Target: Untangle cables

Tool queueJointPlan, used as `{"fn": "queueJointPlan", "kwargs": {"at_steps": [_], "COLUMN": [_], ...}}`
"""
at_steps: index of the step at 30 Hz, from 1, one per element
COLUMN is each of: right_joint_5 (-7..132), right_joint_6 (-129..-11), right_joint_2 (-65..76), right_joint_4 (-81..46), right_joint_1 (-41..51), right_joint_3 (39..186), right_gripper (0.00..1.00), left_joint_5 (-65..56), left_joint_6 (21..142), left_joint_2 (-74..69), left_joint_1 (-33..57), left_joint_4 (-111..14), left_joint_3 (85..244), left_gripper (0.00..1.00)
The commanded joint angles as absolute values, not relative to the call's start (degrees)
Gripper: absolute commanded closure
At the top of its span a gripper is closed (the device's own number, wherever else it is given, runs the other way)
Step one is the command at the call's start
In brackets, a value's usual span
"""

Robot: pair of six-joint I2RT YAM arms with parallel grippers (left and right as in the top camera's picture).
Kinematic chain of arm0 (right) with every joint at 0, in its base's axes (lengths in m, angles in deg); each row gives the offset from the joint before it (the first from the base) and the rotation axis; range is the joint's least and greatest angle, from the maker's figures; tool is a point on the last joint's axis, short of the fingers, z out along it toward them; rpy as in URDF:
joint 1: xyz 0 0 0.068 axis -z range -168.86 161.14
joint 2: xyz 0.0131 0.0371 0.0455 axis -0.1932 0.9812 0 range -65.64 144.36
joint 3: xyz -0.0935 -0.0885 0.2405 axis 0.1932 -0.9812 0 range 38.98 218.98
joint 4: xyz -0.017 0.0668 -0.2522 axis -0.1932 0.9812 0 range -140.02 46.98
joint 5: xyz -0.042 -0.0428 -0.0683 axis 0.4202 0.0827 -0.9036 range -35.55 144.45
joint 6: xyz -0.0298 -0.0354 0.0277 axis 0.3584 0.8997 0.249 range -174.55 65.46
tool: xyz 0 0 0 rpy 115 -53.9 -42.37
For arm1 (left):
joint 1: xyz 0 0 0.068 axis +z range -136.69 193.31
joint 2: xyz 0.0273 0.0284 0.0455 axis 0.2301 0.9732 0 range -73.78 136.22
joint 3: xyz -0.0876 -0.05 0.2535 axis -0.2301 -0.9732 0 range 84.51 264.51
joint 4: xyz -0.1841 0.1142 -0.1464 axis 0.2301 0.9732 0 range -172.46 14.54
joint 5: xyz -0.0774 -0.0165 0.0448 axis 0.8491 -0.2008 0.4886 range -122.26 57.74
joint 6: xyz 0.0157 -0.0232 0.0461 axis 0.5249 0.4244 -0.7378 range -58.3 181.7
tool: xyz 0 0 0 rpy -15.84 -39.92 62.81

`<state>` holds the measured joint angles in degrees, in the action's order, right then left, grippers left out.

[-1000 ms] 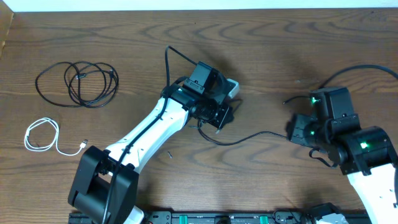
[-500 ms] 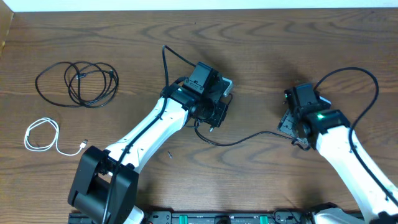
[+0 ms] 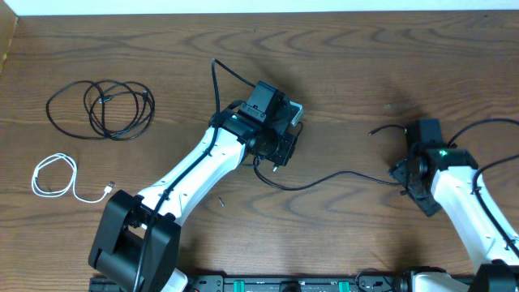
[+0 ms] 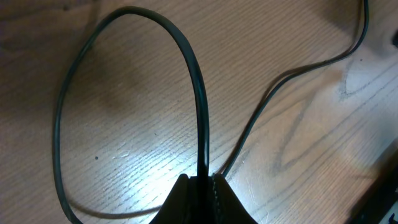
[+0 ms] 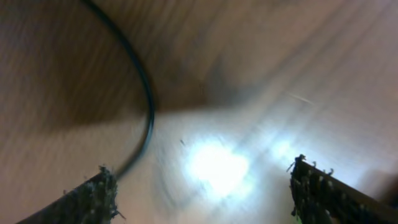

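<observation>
Wood surface [image 3: 340, 65]: white cable [image 3: 55, 178] and coiled black cable [image 3: 101, 109] lie separate, left of the centre cable [image 3: 349, 172]. Left fingers [image 4: 186, 199] clench it; right fingers [image 5: 93, 196] spread, empty. Straightening remains.

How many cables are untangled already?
Two look done: the white cable and the coiled black cable lie apart at the left. The left jaws pinch the third black cable; the right jaws stand open beside it. That one still needs laying aside.

Right wrist view blurred; cable [image 5: 148, 112] leaves top edge. Bottom edge cuts off left pincer [image 4: 202, 186] and cable loop. Overhead: plug [image 3: 372, 132] too small to tell type.
</observation>
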<state>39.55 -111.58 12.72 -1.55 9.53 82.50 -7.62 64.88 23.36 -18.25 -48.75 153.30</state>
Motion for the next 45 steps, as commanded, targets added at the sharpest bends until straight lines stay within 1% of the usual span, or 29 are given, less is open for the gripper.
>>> {"fn": "queueJointPlan", "kwargs": {"at_steps": [1, 4, 7, 13, 15, 16, 17, 18, 19, 20, 21, 27, 32, 37, 45], "right_joint_5": [40.1, 39.5, 38.2, 38.5, 38.5, 38.5, 38.6, 39.0, 39.9, 41.3, 43.2, 62.9, 79.0, 89.7, 91.0], "right_joint_6": [-111.5, -111.5, -111.5, -111.5, -111.5, -111.5, -111.5, -111.5, -110.8, -109.3, -107.2, -91.3, -81.5, -80.2, -80.2], "right_joint_2": [13.1, 14.1, 16.0, 21.9, 24.5, 25.8, 27.0, 28.3, 29.7, 30.8, 31.8, 34.4, 32.9, 30.3, 28.3], "right_joint_4": [-7.1, -12.6, -16.6, -18.0, -18.7, -19.1, -19.7, -20.5, -21.8, -23.3, -25.1, -37.4, -46.7, -53.1, -53.7], "right_joint_1": [10.0, 10.1, 10.2, 10.9, 10.8, 10.8, 10.8, 10.8, 10.7, 10.7, 10.6, 10.6, 10.6, 10.6, 10.6], "right_joint_3": [78.7, 76.7, 76.4, 76.4, 76.4, 76.4, 76.4, 76.4, 76.4, 76.4, 76.4, 76.4, 76.4, 76.4, 76.4], "right_gripper": [0.18, 0.24, 0.25, 0.25, 0.28, 0.31, 0.43, 0.59, 0.83, 0.95, 0.99, 0.99, 0.99, 0.99, 0.99], "left_joint_5": [-8.4, -8.4, -8.4, -8.4, -8.4, -8.4, -8.4, -8.4, -8.4, -8.4, -8.4, -8.4, -8.3, -8.4, -8.5], "left_joint_6": [65.0, 65.0, 65.0, 65.0, 65.0, 65.0, 65.0, 65.0, 65.0, 65.0, 65.0, 67.4, 68.5, 67.2, 67.2], "left_joint_2": [23.4, 23.4, 23.4, 23.4, 23.4, 23.4, 23.4, 23.4, 23.4, 23.4, 23.4, 23.4, 23.4, 24.1, 31.2], "left_joint_1": [-18.1, -18.1, -18.1, -18.1, -18.1, -18.1, -18.1, -18.1, -18.1, -18.1, -18.1, -18.1, -18.2, -19.4, -21.5], "left_joint_4": [-48.7, -48.7, -48.7, -48.7, -48.7, -48.7, -48.7, -48.7, -48.7, -48.7, -48.7, -48.7, -48.6, -48.8, -49.4], "left_joint_3": [153.1, 153.1, 153.1, 153.1, 153.1, 153.1, 153.1, 153.1, 153.1, 153.1, 153.1, 153.1, 153.1, 153.1, 153.1], "left_gripper": [0.92, 0.92, 0.92, 0.92, 0.92, 0.92, 0.92, 0.92, 0.92, 0.92, 0.92, 0.92, 0.92, 0.92, 0.92]}}
